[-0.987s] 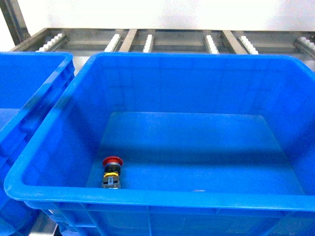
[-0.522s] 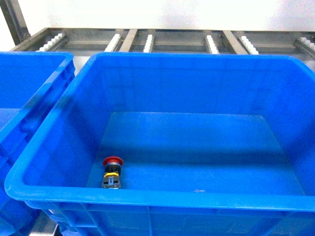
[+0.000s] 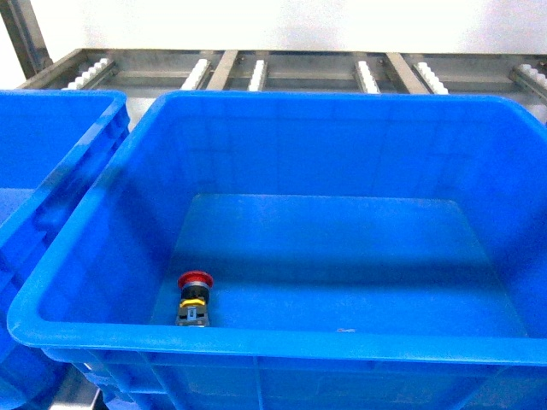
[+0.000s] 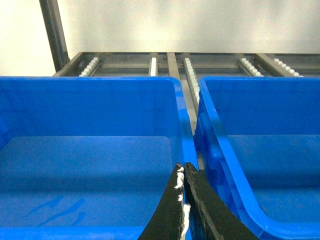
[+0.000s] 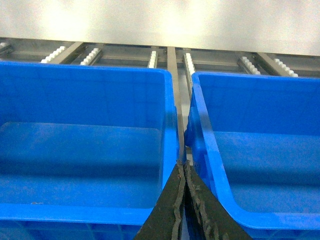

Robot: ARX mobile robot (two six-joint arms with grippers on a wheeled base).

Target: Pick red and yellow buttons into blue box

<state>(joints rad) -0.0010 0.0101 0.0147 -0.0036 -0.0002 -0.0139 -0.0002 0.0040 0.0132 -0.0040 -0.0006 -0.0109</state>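
The blue box point(image 3: 256, 343) fills the head view. On its floor at the near left lies the red button point(image 3: 195, 281), red cap pointing away, with a yellow collar and a black body behind it. The yellow button is out of view. Neither gripper shows in the head view. In the left wrist view my left gripper point(image 4: 183, 169) is shut and holds nothing, above the gap between two blue crates. My right gripper point(image 5: 183, 166) is likewise shut and holds nothing, over a gap between two crates.
A second blue crate point(image 3: 60, 162) stands close against the box's left side. Behind both runs a steel roller conveyor point(image 3: 256, 73) before a white wall. Each wrist view shows a crate on either side, rims point(image 4: 186, 135) point(image 5: 172, 130) nearly touching.
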